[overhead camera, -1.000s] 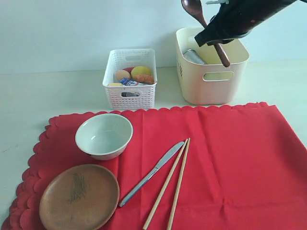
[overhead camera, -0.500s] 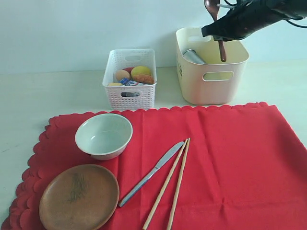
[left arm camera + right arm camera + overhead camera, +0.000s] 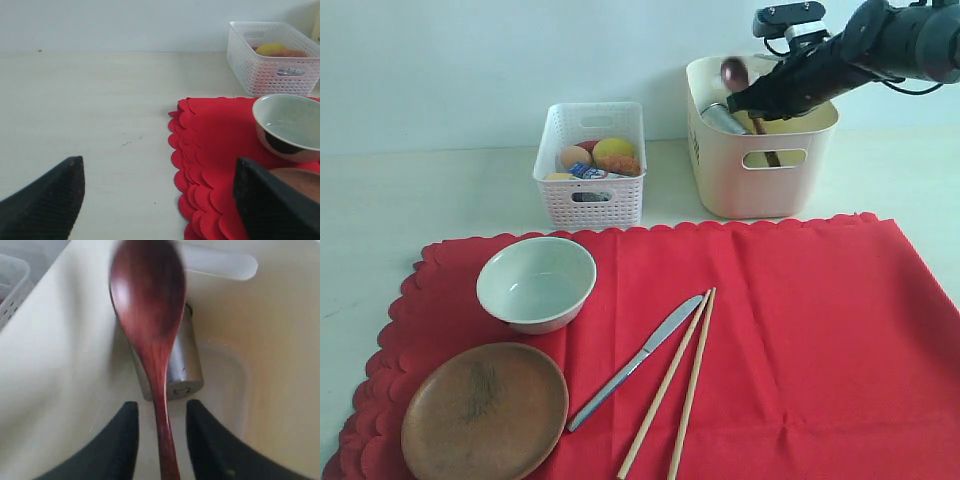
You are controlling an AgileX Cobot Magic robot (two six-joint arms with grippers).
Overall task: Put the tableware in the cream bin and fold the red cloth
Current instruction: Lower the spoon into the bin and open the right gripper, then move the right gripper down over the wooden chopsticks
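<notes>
I have the right gripper over the large cream plastic bin at the far side of the table. In the right wrist view its black fingers stand apart, with a sliver of bin showing on each side of the handle, so I judge they are not clamping the dark wooden spoon. The spoon leans inside the bin, its bowl poking above the rim beside the steel cup lying on the bottom. To finish this step cleanly I would keep the jaws wide and lift straight up, so neither pad catches the handle and drags it out. The left gripper hangs spread wide and empty over bare table by the scalloped edge of the bright red cloth. The pale greenish-white bowl, round brown wooden plate, metal knife and pair of wooden chopsticks lie on the cloth, not yet binned.
</notes>
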